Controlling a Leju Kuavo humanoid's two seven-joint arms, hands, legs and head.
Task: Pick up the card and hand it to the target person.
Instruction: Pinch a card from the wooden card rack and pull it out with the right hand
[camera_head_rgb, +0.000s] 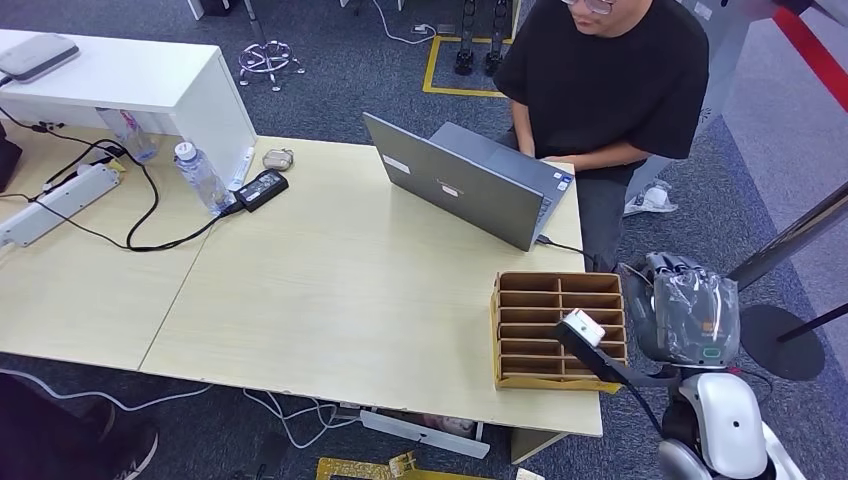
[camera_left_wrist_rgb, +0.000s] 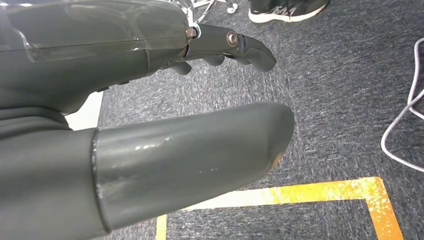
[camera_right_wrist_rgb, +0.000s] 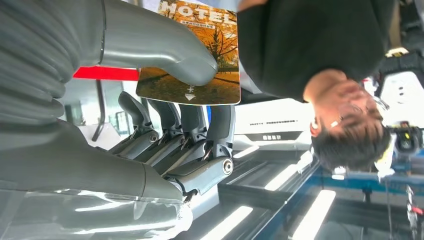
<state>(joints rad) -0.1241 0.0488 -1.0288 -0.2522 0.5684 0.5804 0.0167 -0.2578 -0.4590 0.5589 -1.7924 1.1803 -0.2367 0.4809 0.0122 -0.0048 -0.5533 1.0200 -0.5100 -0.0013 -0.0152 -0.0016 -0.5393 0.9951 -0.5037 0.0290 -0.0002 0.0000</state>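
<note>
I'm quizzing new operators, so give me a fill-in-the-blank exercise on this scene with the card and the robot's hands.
1. The card in the right hand reads ____.
2. The person sits behind an open ____.
3. The wooden organizer stands on the ____.
4. The left hand holds ____.

Missing words: HOTEL; laptop; table; nothing

Wooden table (camera_head_rgb: 330, 290), laptop (camera_head_rgb: 470, 180), slotted box (camera_head_rgb: 558, 330)

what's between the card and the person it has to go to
Nothing visible. The right hand already holds the card up, thumb pressed on its face, and the person sits just beyond it; the laptop stands further along the table.
</note>
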